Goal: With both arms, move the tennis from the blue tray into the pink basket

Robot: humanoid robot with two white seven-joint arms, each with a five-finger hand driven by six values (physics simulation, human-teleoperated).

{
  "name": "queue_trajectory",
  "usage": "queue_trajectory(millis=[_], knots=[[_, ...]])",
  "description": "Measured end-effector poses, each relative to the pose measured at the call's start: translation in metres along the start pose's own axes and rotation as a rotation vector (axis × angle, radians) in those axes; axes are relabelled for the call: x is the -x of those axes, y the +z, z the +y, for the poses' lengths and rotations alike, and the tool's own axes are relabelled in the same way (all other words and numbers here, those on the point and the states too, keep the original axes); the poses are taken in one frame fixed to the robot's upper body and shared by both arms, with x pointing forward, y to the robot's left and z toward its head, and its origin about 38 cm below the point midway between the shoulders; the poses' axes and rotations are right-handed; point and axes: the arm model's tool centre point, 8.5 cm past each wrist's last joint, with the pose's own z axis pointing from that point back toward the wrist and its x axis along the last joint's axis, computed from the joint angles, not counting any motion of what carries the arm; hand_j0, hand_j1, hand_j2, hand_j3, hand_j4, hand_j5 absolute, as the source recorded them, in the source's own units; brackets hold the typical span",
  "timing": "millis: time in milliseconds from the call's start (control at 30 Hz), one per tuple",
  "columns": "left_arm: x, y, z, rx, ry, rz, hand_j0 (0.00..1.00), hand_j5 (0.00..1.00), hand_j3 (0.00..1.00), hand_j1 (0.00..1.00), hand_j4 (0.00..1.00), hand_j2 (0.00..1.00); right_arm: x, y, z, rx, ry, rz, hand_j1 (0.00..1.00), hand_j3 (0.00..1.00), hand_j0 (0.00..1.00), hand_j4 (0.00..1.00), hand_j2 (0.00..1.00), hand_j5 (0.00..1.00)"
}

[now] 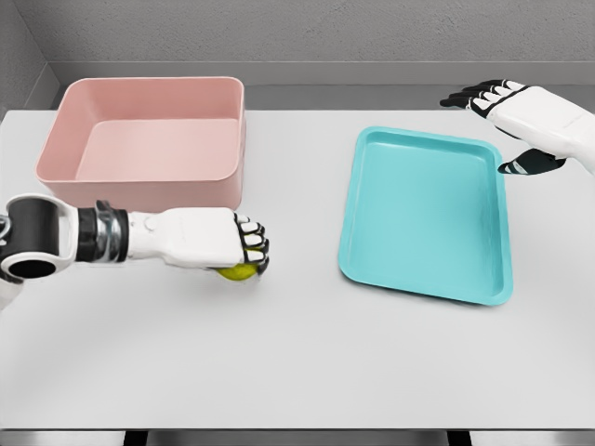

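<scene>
The left hand (218,243) is curled down over the yellow-green ball (238,271), gripping it on the table just in front of the pink basket (149,139). The right hand (525,116) hangs open, far right of the basket beyond the empty tray (428,216). The ball is probably light, springy and fuzzy, so fingers wrapped around its widest part should hold.

This looks like a test room made inside a computer, not a real home. A big plain white table (307,372) fills the view. Behind the table stands a bare grey wall (325,28). On the table sit only a pink basket (149,139) and a blue tray (428,214), both smooth like toys.
</scene>
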Motion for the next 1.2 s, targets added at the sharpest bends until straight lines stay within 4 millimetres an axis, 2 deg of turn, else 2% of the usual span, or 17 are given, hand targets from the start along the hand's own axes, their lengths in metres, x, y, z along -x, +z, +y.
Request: queue_trajectory(millis=[133, 400, 533, 633, 700, 833, 900, 1000, 1033, 1100, 1133, 1200], knots=[[0.024, 0.020, 0.006, -0.073, 0.087, 0.052, 0.00, 0.00, 0.00, 0.00, 0.00, 0.00, 0.000, 0.000, 0.000, 0.000, 0.000, 0.000, 1.00, 1.00, 1.00, 1.00, 1.00, 1.00], [0.118, 0.093, -0.014, -0.201, 0.326, 0.334, 0.00, 0.00, 0.00, 0.00, 0.00, 0.00, 0.000, 0.000, -0.001, 0.001, 0.002, 0.001, 1.00, 1.00, 1.00, 1.00, 1.00, 1.00], [0.153, 0.111, -0.024, -0.247, 0.421, 0.433, 0.00, 0.00, 0.00, 0.00, 0.00, 0.00, 0.000, 0.000, -0.001, 0.001, 0.002, 0.001, 1.00, 1.00, 1.00, 1.00, 1.00, 1.00], [0.174, 0.108, -0.025, -0.252, 0.462, 0.477, 0.00, 0.00, 0.00, 0.00, 0.00, 0.00, 0.001, 0.001, -0.001, 0.001, 0.002, 0.002, 1.00, 1.00, 1.00, 1.00, 1.00, 1.00], [0.183, 0.097, -0.035, -0.227, 0.491, 0.496, 0.00, 0.00, 0.00, 0.00, 0.00, 0.00, 0.001, 0.001, -0.001, 0.000, 0.003, 0.002, 1.00, 1.00, 1.00, 1.00, 1.00, 1.00], [0.192, 0.075, -0.045, -0.145, 0.495, 0.519, 0.00, 0.00, 0.00, 0.00, 0.00, 0.00, 0.001, 0.001, 0.000, -0.001, 0.002, 0.003, 1.00, 1.00, 1.00, 1.00, 1.00, 1.00], [0.196, 0.066, -0.042, -0.112, 0.481, 0.525, 0.00, 0.00, 0.00, 0.00, 0.00, 0.00, 0.001, 0.001, -0.001, 0.000, 0.003, 0.003, 1.00, 1.00, 1.00, 1.00, 1.00, 1.00], [0.196, 0.055, -0.051, -0.044, 0.471, 0.529, 0.01, 0.01, 0.01, 0.01, 0.01, 0.01, 0.001, 0.001, -0.001, 0.000, 0.003, 0.003, 1.00, 1.00, 1.00, 1.00, 1.00, 1.00], [0.197, 0.053, -0.051, -0.030, 0.464, 0.532, 0.14, 0.14, 0.14, 0.14, 0.14, 0.14, 0.001, 0.001, -0.001, -0.001, 0.002, 0.003, 1.00, 1.00, 1.00, 1.00, 1.00, 1.00], [0.197, 0.051, -0.055, -0.008, 0.460, 0.535, 0.69, 0.69, 0.69, 0.69, 0.69, 0.69, 0.001, 0.001, -0.001, -0.001, 0.002, 0.003, 1.00, 1.00, 1.00, 1.00, 1.00, 1.00], [0.197, 0.050, -0.056, -0.001, 0.458, 0.536, 1.00, 1.00, 1.00, 1.00, 1.00, 1.00, 0.001, 0.001, -0.001, -0.001, 0.002, 0.003, 1.00, 1.00, 1.00, 1.00, 1.00, 1.00], [0.197, 0.050, -0.057, 0.006, 0.456, 0.539, 1.00, 1.00, 1.00, 1.00, 1.00, 1.00, 0.001, 0.001, -0.001, 0.001, 0.003, 0.003, 1.00, 1.00, 1.00, 1.00, 1.00, 1.00]])
